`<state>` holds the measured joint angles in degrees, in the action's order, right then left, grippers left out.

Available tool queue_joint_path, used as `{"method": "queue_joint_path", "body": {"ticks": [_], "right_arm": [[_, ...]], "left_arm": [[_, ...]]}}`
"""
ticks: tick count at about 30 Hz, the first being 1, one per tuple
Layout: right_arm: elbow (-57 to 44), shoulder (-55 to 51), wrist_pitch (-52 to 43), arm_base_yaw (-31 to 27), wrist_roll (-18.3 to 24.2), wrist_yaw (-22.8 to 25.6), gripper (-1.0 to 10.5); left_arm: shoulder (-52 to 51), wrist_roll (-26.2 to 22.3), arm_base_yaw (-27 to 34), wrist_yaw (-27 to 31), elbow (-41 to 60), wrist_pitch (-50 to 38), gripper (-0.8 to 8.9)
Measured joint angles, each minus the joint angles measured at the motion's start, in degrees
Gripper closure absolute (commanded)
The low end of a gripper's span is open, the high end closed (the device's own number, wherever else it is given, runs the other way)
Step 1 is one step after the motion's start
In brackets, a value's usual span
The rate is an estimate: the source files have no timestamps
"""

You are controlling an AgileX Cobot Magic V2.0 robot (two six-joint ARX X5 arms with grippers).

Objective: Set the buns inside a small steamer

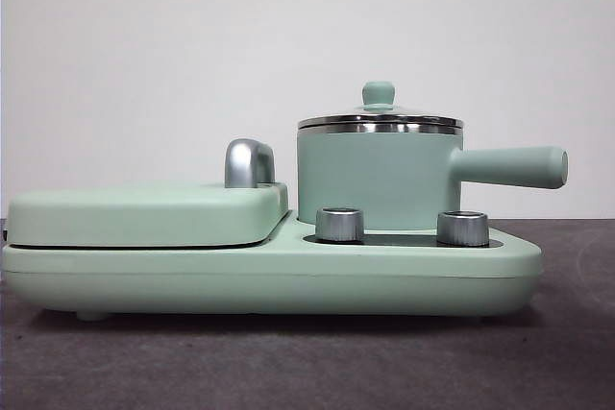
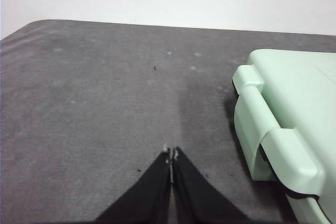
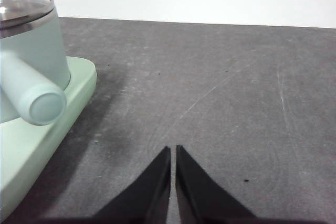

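Note:
The small steamer (image 1: 377,178) is a mint-green pot with a steel rim. It stands on the right side of a mint-green cooker base (image 1: 269,276), with its glass lid (image 1: 379,114) on and its long handle (image 1: 509,166) pointing right. It also shows in the right wrist view (image 3: 32,51). The buns are out of view. My left gripper (image 2: 171,153) is shut and empty over the grey table, beside the cooker's hinged end (image 2: 283,129). My right gripper (image 3: 173,149) is shut and empty over the table, beside the steamer's handle (image 3: 37,95). Neither gripper shows in the front view.
A flat mint-green griddle cover (image 1: 144,213) with a chrome handle (image 1: 249,162) lies shut on the base's left half. Two steel knobs (image 1: 339,224) (image 1: 462,228) sit in front of the steamer. The grey table (image 3: 220,87) runs back to a white wall.

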<state>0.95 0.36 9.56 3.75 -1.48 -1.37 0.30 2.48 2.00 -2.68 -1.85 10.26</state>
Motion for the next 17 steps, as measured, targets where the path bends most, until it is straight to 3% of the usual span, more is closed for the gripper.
{"method": "queue_joint_path", "body": {"ticks": [17], "right_arm": [[0.0,0.0,0.0,0.0,0.0,0.0,9.3]], "left_arm": [[0.0,-1.7,-1.0,4.7,0.0,0.2,8.07]]}}
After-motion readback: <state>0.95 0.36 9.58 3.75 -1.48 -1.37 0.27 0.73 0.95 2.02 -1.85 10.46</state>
